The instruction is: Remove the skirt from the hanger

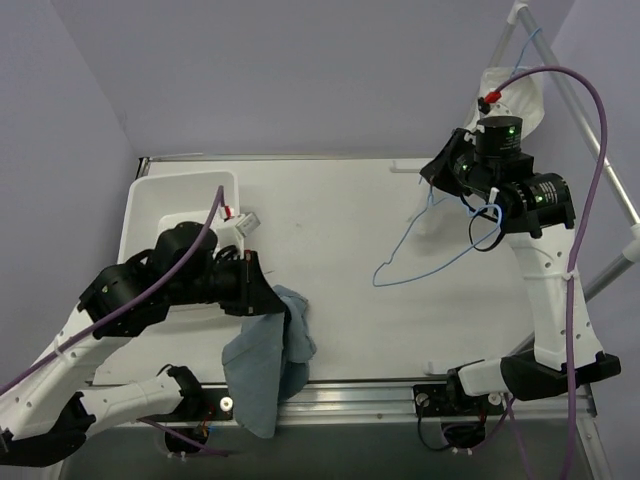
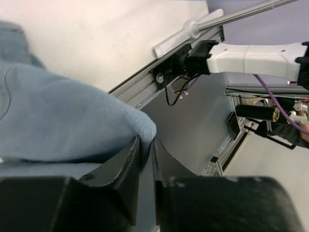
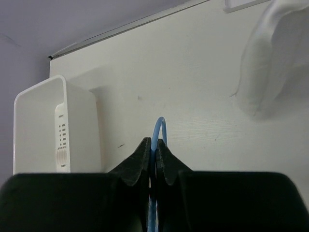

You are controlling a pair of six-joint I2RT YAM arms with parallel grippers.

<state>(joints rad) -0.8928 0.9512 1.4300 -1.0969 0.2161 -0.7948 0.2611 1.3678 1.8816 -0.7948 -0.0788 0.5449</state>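
The light blue skirt (image 1: 268, 362) hangs from my left gripper (image 1: 262, 300) and drapes over the table's near edge. In the left wrist view the skirt (image 2: 63, 121) is at the black fingers (image 2: 126, 166), and the left gripper (image 2: 145, 145) is opening. The blue wire hanger (image 1: 440, 255) is bare and held above the table at the right. My right gripper (image 1: 478, 200) is shut on it. In the right wrist view the hanger's wire (image 3: 159, 126) pokes out between the closed fingers of the right gripper (image 3: 154, 147).
A white bin (image 1: 185, 205) stands at the table's left; it also shows in the right wrist view (image 3: 53, 125). A white garment (image 1: 520, 95) hangs on a metal rack (image 1: 590, 130) at the far right. A rail (image 1: 400, 385) runs along the near edge.
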